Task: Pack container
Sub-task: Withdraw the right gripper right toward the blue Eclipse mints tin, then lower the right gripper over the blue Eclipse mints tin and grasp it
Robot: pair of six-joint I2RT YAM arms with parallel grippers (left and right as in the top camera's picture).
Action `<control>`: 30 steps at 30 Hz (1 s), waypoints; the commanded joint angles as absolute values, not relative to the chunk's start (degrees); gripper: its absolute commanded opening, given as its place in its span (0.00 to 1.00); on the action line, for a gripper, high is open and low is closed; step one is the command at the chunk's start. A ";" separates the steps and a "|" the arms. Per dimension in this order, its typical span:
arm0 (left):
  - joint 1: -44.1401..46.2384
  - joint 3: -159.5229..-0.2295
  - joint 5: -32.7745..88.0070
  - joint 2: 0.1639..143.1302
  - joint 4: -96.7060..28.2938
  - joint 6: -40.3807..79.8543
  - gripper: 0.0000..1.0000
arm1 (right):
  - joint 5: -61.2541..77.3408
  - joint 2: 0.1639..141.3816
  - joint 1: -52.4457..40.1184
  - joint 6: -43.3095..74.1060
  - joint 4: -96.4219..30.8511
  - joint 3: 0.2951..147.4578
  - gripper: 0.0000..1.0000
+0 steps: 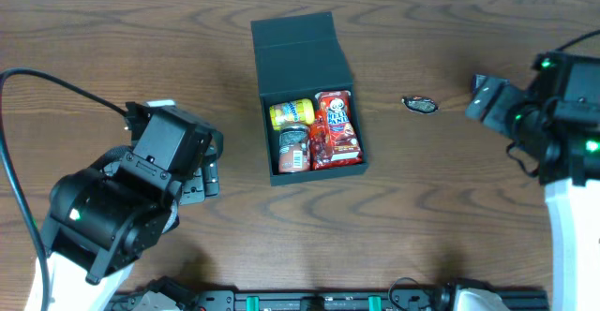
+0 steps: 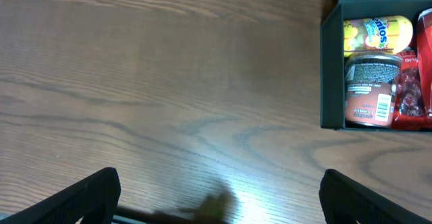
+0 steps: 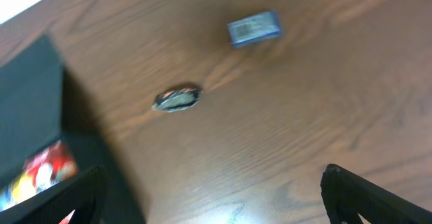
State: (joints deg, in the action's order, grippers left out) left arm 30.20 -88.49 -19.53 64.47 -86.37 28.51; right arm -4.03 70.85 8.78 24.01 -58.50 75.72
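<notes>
The container (image 1: pixel 298 47) is a dark teal-green square box at the table's middle, its flat lid folded open toward the far side. Inside lie a yellow packet (image 1: pixel 292 113), a small can (image 1: pixel 293 149) and a red snack bag (image 1: pixel 336 128). My left gripper (image 1: pixel 208 175) is open over bare wood, left of the box. The left wrist view shows its gripper (image 2: pixel 219 207) empty, with the container's wall (image 2: pixel 329 75) at the upper right. My right gripper (image 1: pixel 483 96) is open to the right of the box; in its wrist view the gripper (image 3: pixel 216 207) holds nothing.
A small dark wrapped sweet (image 1: pixel 419 105) lies on the wood between the box and the right arm; the right wrist view shows this sweet (image 3: pixel 177 97) with a small blue packet (image 3: pixel 254 29) beyond it. The container's dark lid (image 3: pixel 30 96) fills that view's left edge.
</notes>
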 commanded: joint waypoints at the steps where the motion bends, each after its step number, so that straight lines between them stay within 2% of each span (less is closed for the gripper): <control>1: 30.02 -88.55 -19.16 63.94 -86.50 28.75 0.95 | -4.80 74.19 11.40 34.35 -56.58 76.86 0.99; 4: 30.02 -88.55 -18.22 63.96 -86.35 28.75 0.95 | -3.62 75.72 11.09 34.68 -51.96 76.86 0.99; 8: 30.02 -88.55 -17.96 63.96 -86.32 28.75 0.95 | -7.60 75.77 11.07 34.72 -52.07 76.82 0.99; 15: 30.02 -88.55 -16.67 63.96 -86.26 28.77 0.95 | -0.73 75.96 11.07 38.19 -45.34 76.82 0.99; 18: 30.02 -88.55 -16.19 63.96 -86.26 28.77 0.95 | -2.83 76.64 11.07 51.13 -46.37 76.82 0.99; 21: 30.02 -88.55 -15.14 63.96 -86.30 28.75 0.95 | -7.18 78.26 11.07 78.70 -52.42 76.82 0.99; 24: 30.02 -88.55 -14.92 63.96 -86.30 28.77 0.95 | -8.14 80.38 11.07 85.25 -50.76 76.84 0.97; 30: 30.02 -88.55 -14.66 63.96 -86.30 28.75 0.95 | -8.08 89.62 11.35 87.05 -44.47 79.85 0.99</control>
State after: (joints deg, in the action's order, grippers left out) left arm 30.20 -88.49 -15.11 64.27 -86.26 28.51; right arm -6.46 85.80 11.11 82.28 -44.66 76.84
